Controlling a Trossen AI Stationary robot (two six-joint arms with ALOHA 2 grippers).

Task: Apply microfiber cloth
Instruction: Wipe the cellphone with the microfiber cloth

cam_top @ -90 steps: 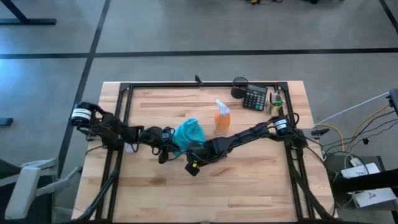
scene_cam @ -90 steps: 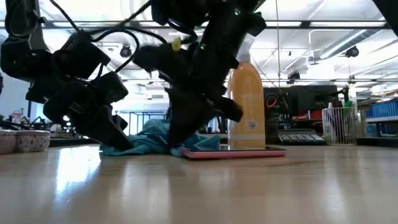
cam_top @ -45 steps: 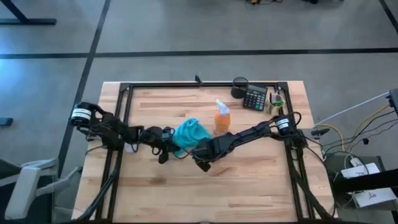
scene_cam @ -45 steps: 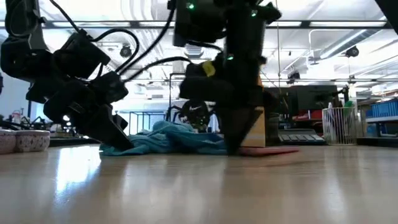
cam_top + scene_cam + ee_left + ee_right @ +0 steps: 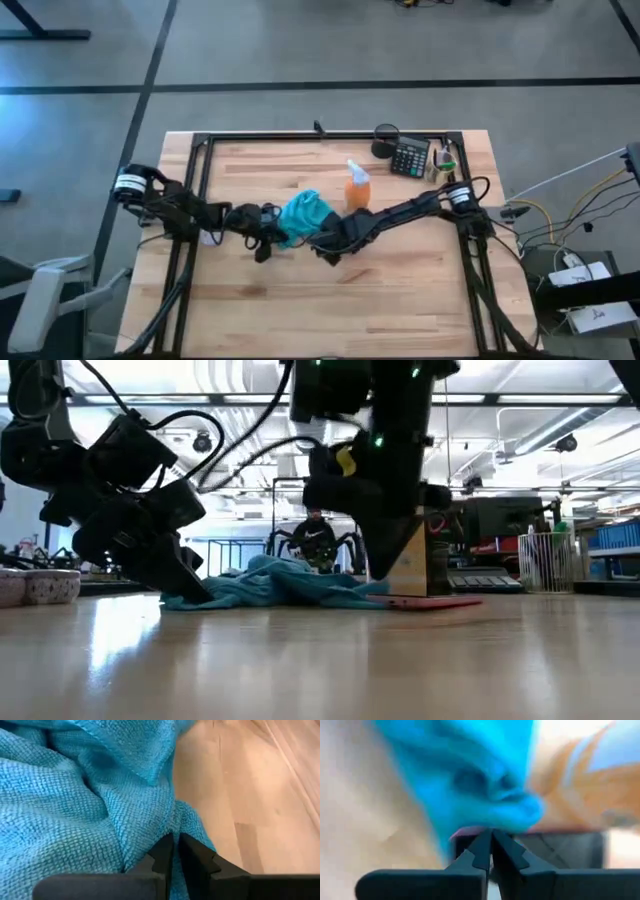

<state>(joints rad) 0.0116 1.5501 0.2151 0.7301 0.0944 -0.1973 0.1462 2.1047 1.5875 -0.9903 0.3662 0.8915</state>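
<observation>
Cloth: the soft, folded turquoise-blue microfiber cloth (image 5: 303,215) lies near the middle of the light wooden table (image 5: 400,300), just left of the orange spray bottle (image 5: 357,190).
Left gripper: the left gripper (image 5: 272,238) is at the cloth's left edge; the left wrist view shows its fingers (image 5: 162,855) almost together with a fold of the cloth (image 5: 75,805) pinched between them.
Right gripper: the right gripper (image 5: 325,245) is at the cloth's lower right corner; in the right wrist view its fingers (image 5: 482,847) look closed tip to tip under the cloth (image 5: 470,780), but this view is blurred, so I cannot tell if fabric is between them.
High view: it shows a black calculator (image 5: 409,158) and a dark round cup (image 5: 386,133) near the far right corner.
Low view: it shows a thin flat slab with a pink edge (image 5: 425,602) lying on the table under the right end of the cloth (image 5: 270,582), and a white wire pencil holder (image 5: 545,561) far at the right.
</observation>
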